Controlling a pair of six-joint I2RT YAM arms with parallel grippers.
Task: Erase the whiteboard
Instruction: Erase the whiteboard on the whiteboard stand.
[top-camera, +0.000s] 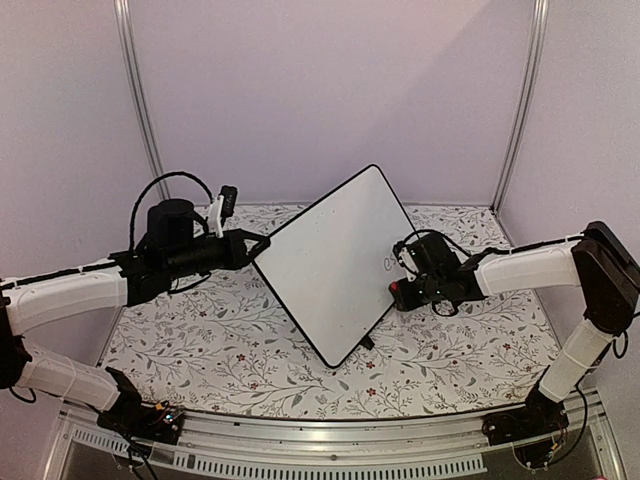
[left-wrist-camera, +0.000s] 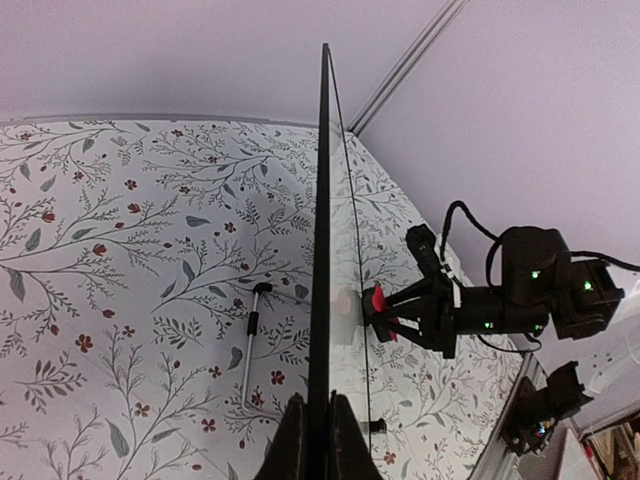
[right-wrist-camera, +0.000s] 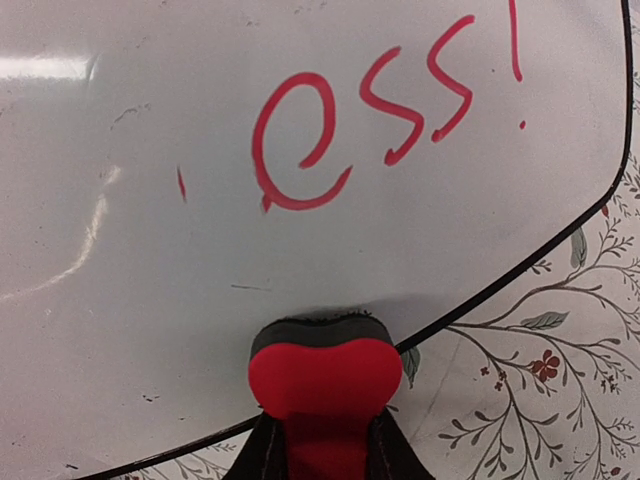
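The whiteboard (top-camera: 335, 260) stands tilted on edge at mid table, turned like a diamond. My left gripper (top-camera: 256, 244) is shut on its left rim; in the left wrist view the board (left-wrist-camera: 321, 230) shows edge-on between my fingers (left-wrist-camera: 290, 445). Red handwriting "ess!" (right-wrist-camera: 385, 110) remains on the glossy face (right-wrist-camera: 150, 250), seen faintly in the top view (top-camera: 389, 262). My right gripper (top-camera: 399, 292) is shut on a red eraser (right-wrist-camera: 322, 380) with a dark felt pad pressed against the board's face near its lower rim. The eraser also shows in the left wrist view (left-wrist-camera: 376, 303).
A thin pale stand rod with black fittings shows against the floral tablecloth (top-camera: 220, 350) behind the board. Pale walls with metal posts (top-camera: 140, 100) close the back. One small black foot (top-camera: 367, 343) sticks out at the board's lower edge.
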